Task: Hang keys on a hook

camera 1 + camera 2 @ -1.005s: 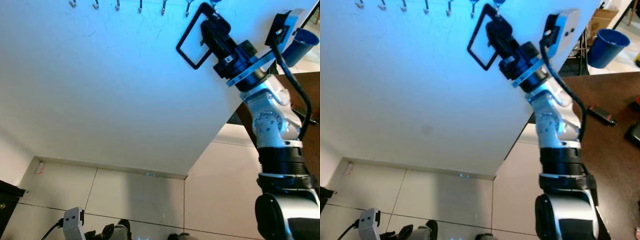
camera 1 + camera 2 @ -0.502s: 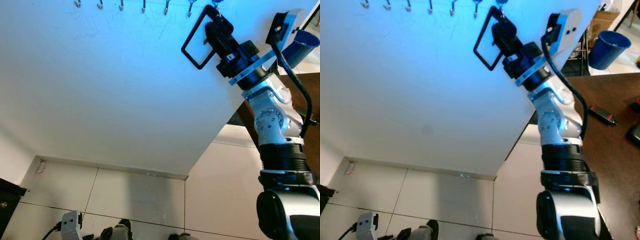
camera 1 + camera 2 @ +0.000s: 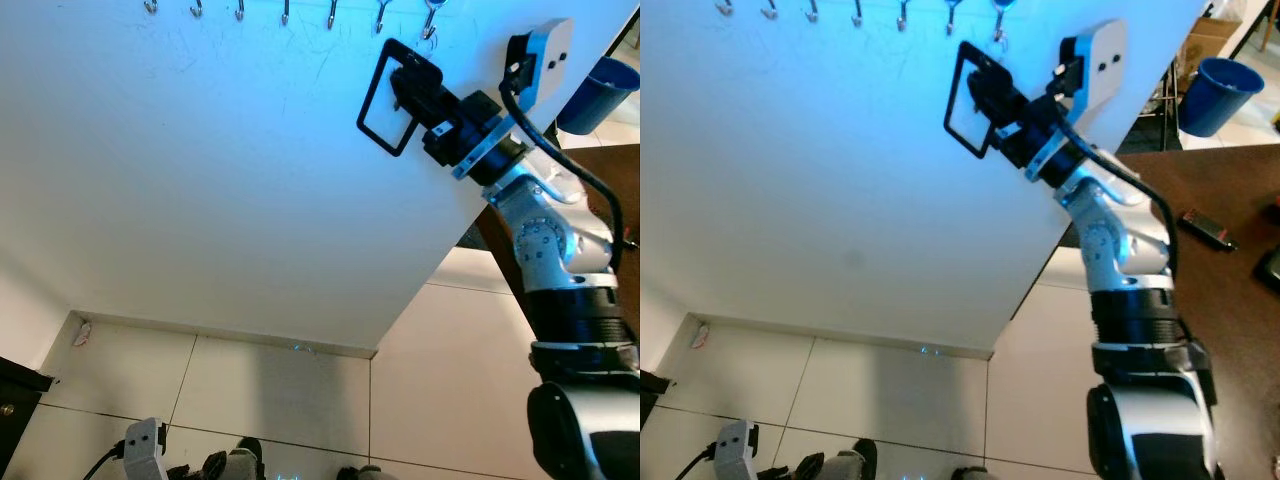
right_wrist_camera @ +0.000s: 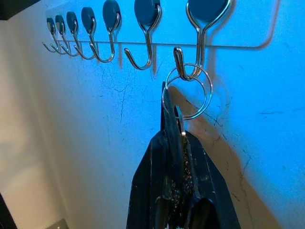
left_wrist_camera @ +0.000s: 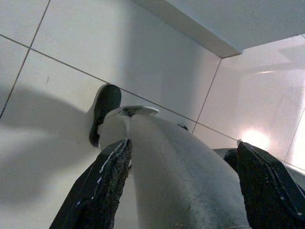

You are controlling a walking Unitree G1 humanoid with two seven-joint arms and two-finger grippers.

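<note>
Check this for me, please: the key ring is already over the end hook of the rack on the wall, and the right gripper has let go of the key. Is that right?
Not quite. The key ring is over the end hook of the rack, but the right gripper has not let go: in the right wrist view its fingers are shut on the key, just below the hook.

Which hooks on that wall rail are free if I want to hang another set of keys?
The end hook is crowded: the keys hang from it by their ring, with the right tool shut on them just below. The neighbouring hook is bare, and so are the hooks beyond it along the rail.
</note>
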